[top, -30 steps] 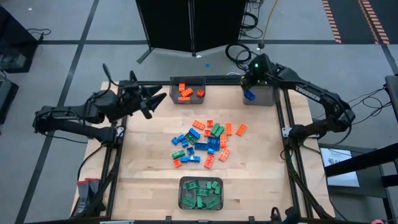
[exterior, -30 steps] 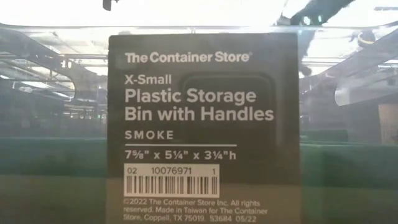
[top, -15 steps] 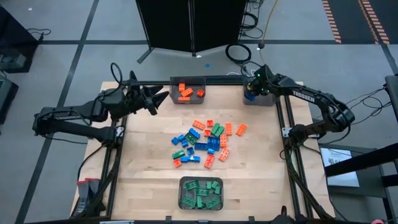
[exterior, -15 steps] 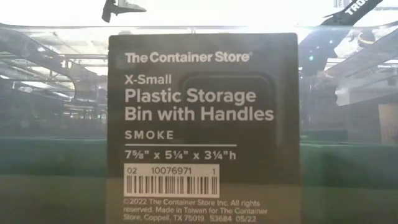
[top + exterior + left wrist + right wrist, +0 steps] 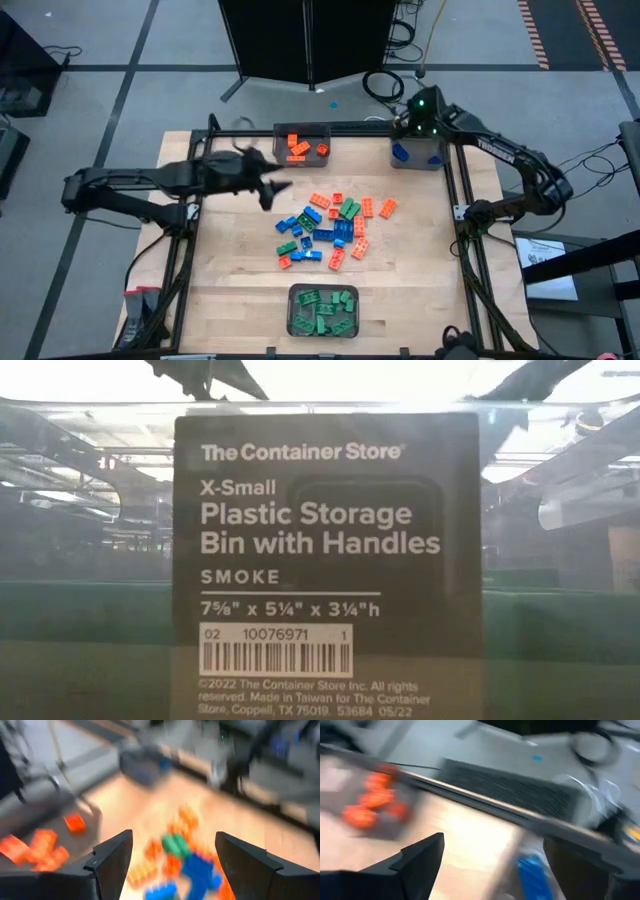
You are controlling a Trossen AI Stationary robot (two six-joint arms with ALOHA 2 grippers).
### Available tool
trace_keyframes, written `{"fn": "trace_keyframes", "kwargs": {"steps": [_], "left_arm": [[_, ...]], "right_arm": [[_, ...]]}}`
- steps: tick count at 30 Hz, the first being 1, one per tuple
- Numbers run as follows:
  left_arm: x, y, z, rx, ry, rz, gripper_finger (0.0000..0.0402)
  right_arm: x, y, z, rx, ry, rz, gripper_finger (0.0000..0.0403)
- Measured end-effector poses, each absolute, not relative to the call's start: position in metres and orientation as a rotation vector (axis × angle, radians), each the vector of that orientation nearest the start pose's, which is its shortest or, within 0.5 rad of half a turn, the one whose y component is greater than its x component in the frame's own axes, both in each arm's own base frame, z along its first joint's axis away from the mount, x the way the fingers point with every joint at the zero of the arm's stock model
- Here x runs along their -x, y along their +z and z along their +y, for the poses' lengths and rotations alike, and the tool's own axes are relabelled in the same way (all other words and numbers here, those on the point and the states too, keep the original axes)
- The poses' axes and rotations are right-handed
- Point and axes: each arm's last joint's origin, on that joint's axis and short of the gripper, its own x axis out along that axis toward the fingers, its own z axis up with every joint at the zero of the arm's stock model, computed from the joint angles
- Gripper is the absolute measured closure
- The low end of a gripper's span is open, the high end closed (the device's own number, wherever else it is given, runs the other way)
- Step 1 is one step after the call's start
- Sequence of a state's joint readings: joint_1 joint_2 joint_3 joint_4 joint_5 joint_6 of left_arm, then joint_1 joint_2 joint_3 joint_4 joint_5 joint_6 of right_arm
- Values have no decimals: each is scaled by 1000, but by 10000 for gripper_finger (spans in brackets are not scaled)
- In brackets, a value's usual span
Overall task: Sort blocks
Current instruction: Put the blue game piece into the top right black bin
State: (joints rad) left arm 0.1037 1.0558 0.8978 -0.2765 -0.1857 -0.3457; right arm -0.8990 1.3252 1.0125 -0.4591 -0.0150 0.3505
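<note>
Several orange, green and blue blocks [image 5: 330,228] lie loose in a pile on the wooden table's middle. My left gripper [image 5: 275,190] is open and empty, just left of the pile and above it. In the left wrist view its fingers [image 5: 172,865] stand apart over the blocks [image 5: 190,862]. My right gripper [image 5: 408,128] is open and empty over the far right bin [image 5: 432,158]. A blue block [image 5: 401,153] lies in that bin and also shows in the right wrist view [image 5: 532,870], where the gripper [image 5: 500,865] is open.
A bin with orange blocks [image 5: 302,146] stands at the far middle. A bin with green blocks [image 5: 323,310] stands at the near edge. That bin's label [image 5: 325,560] fills the low view. Bare wood lies left and right of the pile.
My left gripper has swung from the far left of the table toward the right and near, reaching the pile's left side. My right gripper dipped toward the far right bin and has risen again above it.
</note>
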Motion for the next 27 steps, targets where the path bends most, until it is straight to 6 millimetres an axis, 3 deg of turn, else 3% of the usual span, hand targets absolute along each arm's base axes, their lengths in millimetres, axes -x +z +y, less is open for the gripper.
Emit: {"fn": "trace_keyframes", "kwargs": {"steps": [6, 11, 19, 27], "left_arm": [[-250, 254, 12, 334, 322, 731, 116], [-254, 216, -6, 162, 408, 788, 116], [-241, 173, -11, 174, 477, 722, 117], [-235, 152, -10, 193, 488, 621, 117]], "right_arm": [[-190, 335, -205, -560, -788, 438, 72], [-199, 361, -197, -494, -734, 392, 72], [-201, 360, -193, -498, -723, 424, 72], [-200, 358, -192, -506, -725, 450, 72]]}}
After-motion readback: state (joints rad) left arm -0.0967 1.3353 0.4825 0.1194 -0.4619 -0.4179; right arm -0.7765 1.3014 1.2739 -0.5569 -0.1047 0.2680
